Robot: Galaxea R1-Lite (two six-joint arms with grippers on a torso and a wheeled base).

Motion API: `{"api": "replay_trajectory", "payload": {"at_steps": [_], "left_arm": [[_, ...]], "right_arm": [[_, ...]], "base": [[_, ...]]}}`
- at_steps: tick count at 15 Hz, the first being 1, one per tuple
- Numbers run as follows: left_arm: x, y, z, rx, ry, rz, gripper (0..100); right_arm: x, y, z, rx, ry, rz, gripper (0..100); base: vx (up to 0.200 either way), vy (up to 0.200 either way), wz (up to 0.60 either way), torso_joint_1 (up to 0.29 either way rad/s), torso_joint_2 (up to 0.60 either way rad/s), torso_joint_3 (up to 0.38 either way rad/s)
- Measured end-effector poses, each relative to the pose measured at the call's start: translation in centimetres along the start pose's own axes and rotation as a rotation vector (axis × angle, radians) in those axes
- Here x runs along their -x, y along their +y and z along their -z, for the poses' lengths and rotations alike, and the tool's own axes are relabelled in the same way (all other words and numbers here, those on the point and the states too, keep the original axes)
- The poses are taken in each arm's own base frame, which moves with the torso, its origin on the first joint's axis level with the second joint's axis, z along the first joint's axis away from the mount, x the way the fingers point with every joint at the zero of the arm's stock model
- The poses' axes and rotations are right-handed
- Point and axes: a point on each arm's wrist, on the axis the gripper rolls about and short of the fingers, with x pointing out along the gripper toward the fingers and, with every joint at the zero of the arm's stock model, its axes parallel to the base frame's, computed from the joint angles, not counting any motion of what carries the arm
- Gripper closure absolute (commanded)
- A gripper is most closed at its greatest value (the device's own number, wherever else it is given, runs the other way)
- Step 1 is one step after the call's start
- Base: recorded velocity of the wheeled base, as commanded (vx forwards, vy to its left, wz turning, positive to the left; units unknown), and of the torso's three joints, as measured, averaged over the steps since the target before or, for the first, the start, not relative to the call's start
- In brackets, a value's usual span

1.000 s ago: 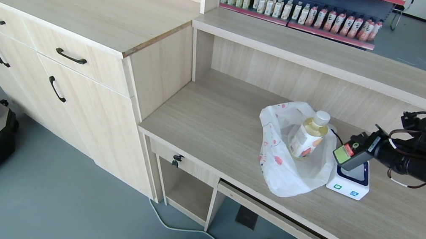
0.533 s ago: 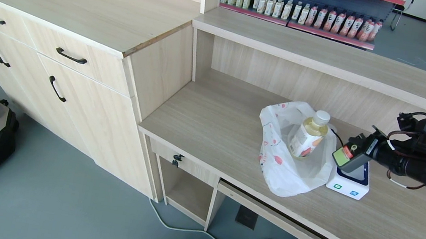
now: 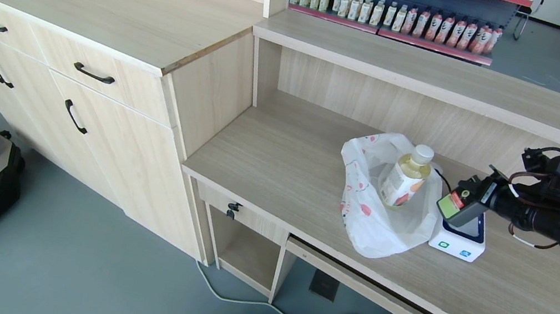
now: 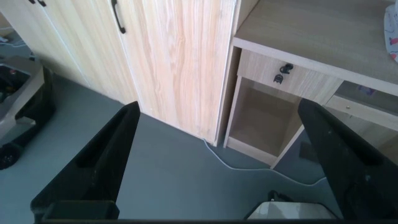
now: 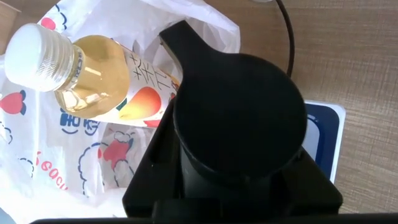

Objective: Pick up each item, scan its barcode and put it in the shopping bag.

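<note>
A light wooden worktop (image 3: 516, 295) is running across a shop checkout, with a shelf of drinks (image 3: 392, 15) showing behind it. A white shopping bag (image 3: 371, 222) with red prints is lying on the worktop with its mouth gaping upward. A bottle (image 3: 404, 179) of pale yellow drink with a white cap is leaning inside it, its neck poking out above the plastic. A white and blue scanner (image 3: 460, 242) is sitting just beside the bag, on the robot's right.

The right gripper (image 3: 470, 198) is hovering over the scanner and is clamping a dark item (image 3: 453, 206) with a green and red label. The item is hanging above the scanner's top face, close to the bag's edge. From the right wrist, the item's round black bulk (image 5: 239, 124) is covering part of the bottle (image 5: 93, 81) and of the scanner (image 5: 326, 137).

The left gripper (image 4: 217, 112) is hanging high over the grey floor (image 4: 174, 180), well away from the bag, with its fingers spread wide apart, facing the cabinet front (image 4: 180, 56).
</note>
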Motion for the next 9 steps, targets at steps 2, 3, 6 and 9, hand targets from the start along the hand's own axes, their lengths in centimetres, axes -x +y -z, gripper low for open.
{"api": "replay_trajectory", "payload": {"at_steps": [2, 3, 6, 9], "left_arm": [[0.00, 0.00, 0.00, 0.000, 0.000, 0.000, 0], [0.00, 0.00, 0.00, 0.000, 0.000, 0.000, 0], [0.00, 0.00, 0.00, 0.000, 0.000, 0.000, 0], [0.00, 0.00, 0.00, 0.000, 0.000, 0.000, 0]], "right_arm": [[-0.01, 0.02, -0.13, 0.002, -0.004, -0.001, 100], [-0.01, 0.02, -0.17, 0.001, -0.006, -0.002, 100], [-0.05, 0.01, -0.12, 0.007, -0.009, -0.004, 100], [-0.15, -0.03, -0.08, 0.020, -0.029, -0.009, 100]], "base": [[0.000, 0.000, 0.00, 0.000, 0.00, 0.000], [0.000, 0.000, 0.00, 0.000, 0.00, 0.000], [0.000, 0.000, 0.00, 0.000, 0.00, 0.000], [0.000, 0.000, 0.00, 0.000, 0.00, 0.000]]}}
